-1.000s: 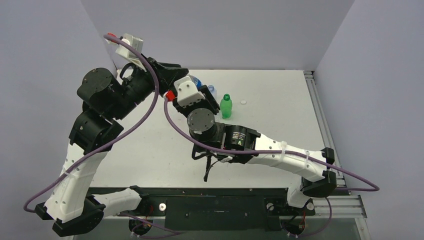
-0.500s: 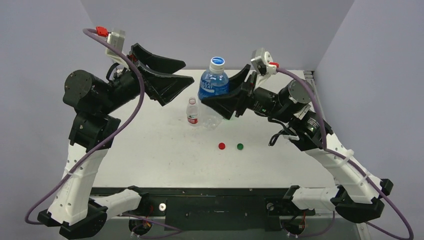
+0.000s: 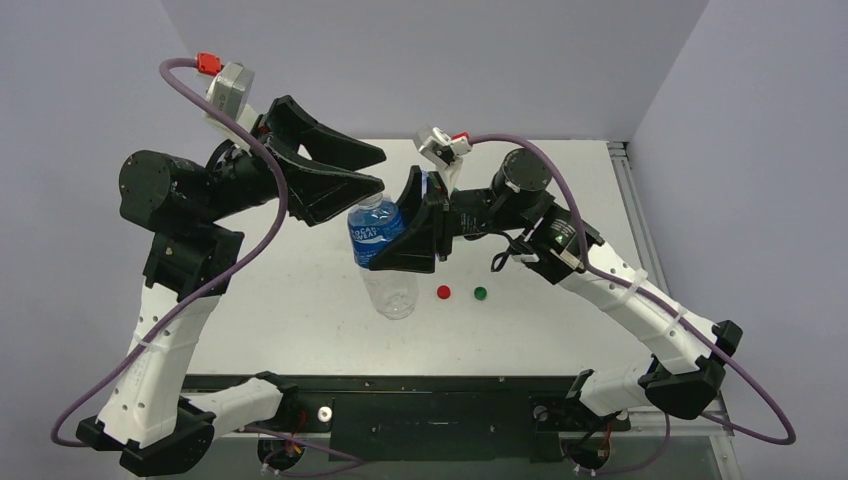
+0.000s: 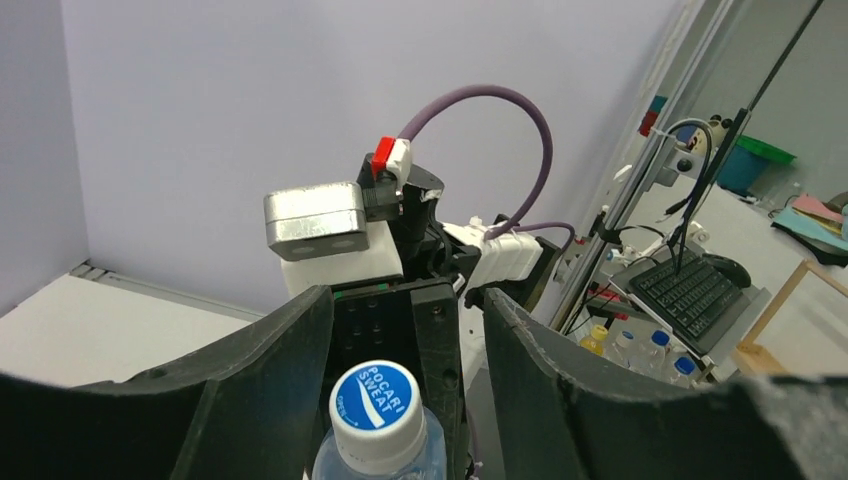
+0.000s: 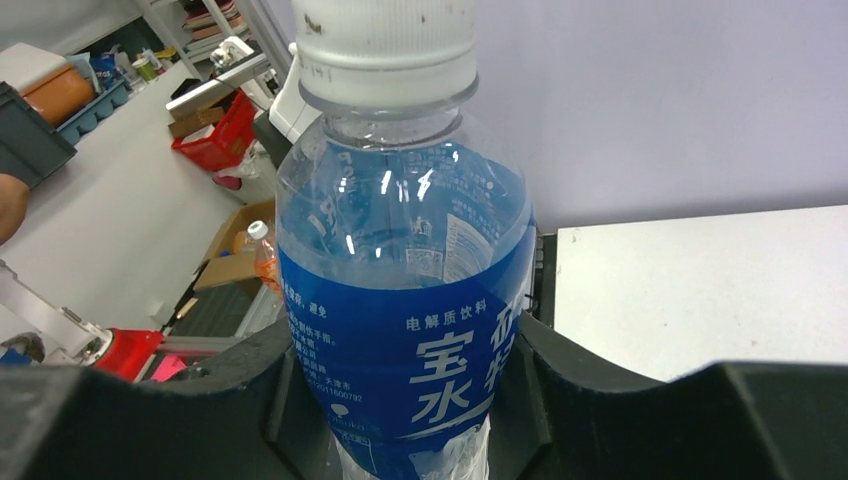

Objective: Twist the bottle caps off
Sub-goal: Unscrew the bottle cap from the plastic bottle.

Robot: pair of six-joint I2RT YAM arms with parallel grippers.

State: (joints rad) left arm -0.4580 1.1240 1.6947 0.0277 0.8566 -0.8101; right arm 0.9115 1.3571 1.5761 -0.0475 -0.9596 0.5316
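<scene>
A clear bottle with a blue label point(image 3: 378, 236) hangs tilted above the table, and my right gripper point(image 3: 410, 230) is shut on its labelled body point(image 5: 410, 330). Its whitish-blue cap point(image 4: 378, 405) sits between the fingers of my left gripper point(image 3: 380, 172). Those jaws stand apart: the left finger point(image 4: 270, 380) is close to the cap, and a gap shows on the other side. The right wrist view has the cap point(image 5: 385, 40) at its top edge. Loose on the table lie a red cap point(image 3: 443, 292) and a green cap point(image 3: 480, 293).
The white table point(image 3: 300, 300) ends in a metal rail point(image 3: 640, 230) along its right side. Grey walls close in the back and both sides. Purple cables point(image 3: 270, 200) loop from both wrists.
The right gripper has carried the blue-label bottle toward the front, bringing its cap between the left gripper's fingers. The left jaws are closing around the cap.
</scene>
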